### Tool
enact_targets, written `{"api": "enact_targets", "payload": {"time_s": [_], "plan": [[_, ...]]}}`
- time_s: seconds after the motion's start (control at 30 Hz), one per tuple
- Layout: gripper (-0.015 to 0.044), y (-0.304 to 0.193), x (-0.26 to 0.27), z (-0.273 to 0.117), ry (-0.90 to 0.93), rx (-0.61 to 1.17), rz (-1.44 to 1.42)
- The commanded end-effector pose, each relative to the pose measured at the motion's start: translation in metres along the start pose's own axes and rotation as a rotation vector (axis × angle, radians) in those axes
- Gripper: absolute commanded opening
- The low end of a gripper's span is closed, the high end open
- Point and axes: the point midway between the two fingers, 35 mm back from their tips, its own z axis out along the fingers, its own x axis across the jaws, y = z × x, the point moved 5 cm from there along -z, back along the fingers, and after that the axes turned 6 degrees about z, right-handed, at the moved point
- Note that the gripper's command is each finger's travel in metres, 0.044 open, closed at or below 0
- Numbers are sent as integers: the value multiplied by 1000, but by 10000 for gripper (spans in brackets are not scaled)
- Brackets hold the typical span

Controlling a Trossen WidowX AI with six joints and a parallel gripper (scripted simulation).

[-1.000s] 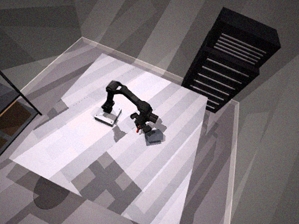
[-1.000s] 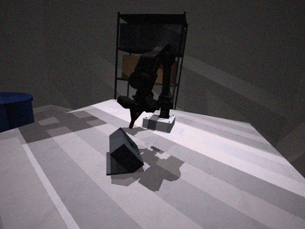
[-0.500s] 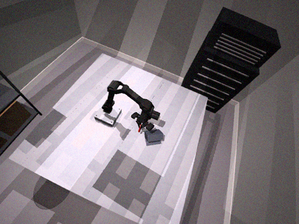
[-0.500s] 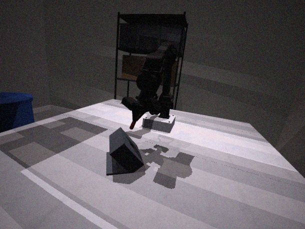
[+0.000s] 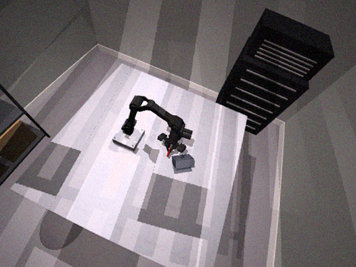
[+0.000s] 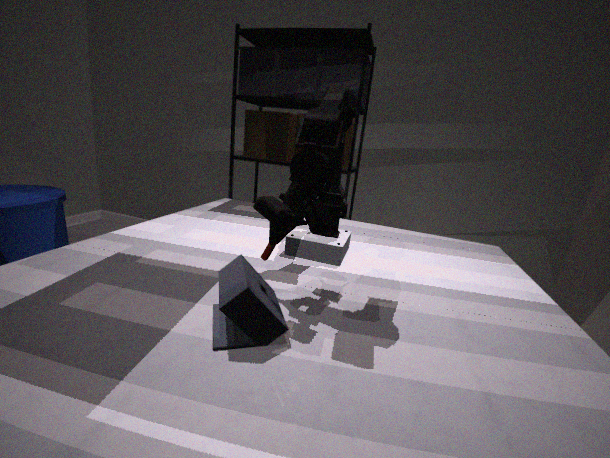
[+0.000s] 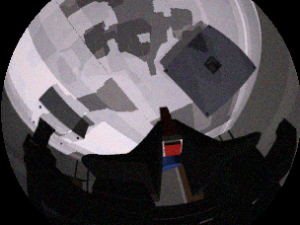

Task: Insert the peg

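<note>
A red peg is held in my gripper, which is shut on it. The peg's lower end sticks out below the fingertips, tilted in the exterior view; its top end looks flat-sided in the wrist view. The grey-blue sloped panel stands beside the peg, apart from it. Its one hole looks square in the wrist view, turned relative to the fingers. The peg is outside the hole, raised above the table.
The arm's pale base plate lies behind the gripper on the table. A black drawer cabinet and a shelf rack stand beyond the table. A blue bin is at the left in the exterior view.
</note>
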Motion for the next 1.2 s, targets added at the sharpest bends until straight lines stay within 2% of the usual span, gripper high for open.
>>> {"api": "enact_targets", "payload": {"time_s": [0.0, 1.17], "plan": [[0, 5, -1, -2, -18, 15, -35], [0, 49, 1, -22, -162, 140, -322]]}}
